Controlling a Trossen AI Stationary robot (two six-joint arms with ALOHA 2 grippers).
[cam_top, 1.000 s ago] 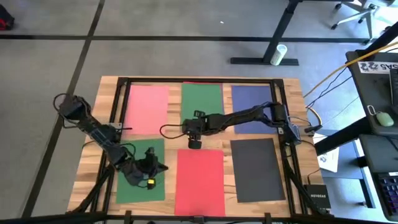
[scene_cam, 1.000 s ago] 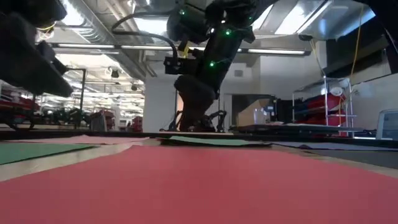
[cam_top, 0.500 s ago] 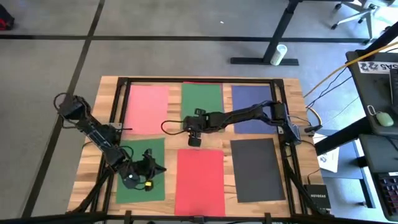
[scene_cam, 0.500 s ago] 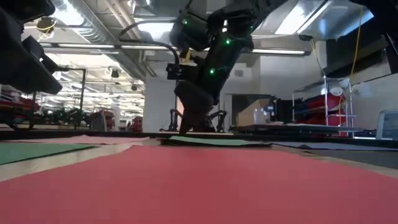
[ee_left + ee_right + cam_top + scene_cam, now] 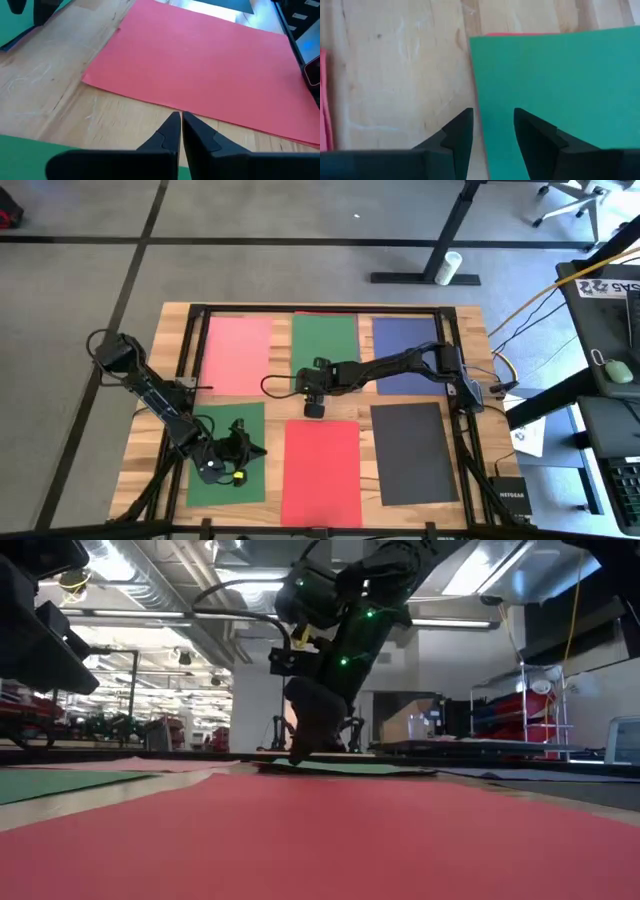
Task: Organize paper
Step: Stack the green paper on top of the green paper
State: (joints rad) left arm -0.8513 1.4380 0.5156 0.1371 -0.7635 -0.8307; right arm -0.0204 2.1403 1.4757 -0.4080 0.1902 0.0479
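Lying flat on the wooden slatted table (image 5: 150,435) in two rows of three: far row holding a thin matte pink sheet (image 5: 237,356), a thin matte green sheet (image 5: 325,340) and a thin matte navy blue sheet (image 5: 404,340); near row holding a second green sheet (image 5: 222,485), a thin matte red sheet (image 5: 322,470) and a thin matte black sheet (image 5: 412,452). Showing strips of bare wood between neighbouring sheets, with a narrow red sliver peeking from under the far green sheet's edge. Reaching from the right side across the navy sheet, the right gripper (image 5: 311,406) hanging at the near left corner of the far green sheet, tips down by that corner's edge, fingers (image 5: 459,131) parted and straddling the edge with nothing clamped. Hovering over the near-left green sheet by its right edge, the left gripper (image 5: 243,448) pointing across bare wood toward the red sheet's left edge, fingers (image 5: 170,132) pressed together, clasping nothing.
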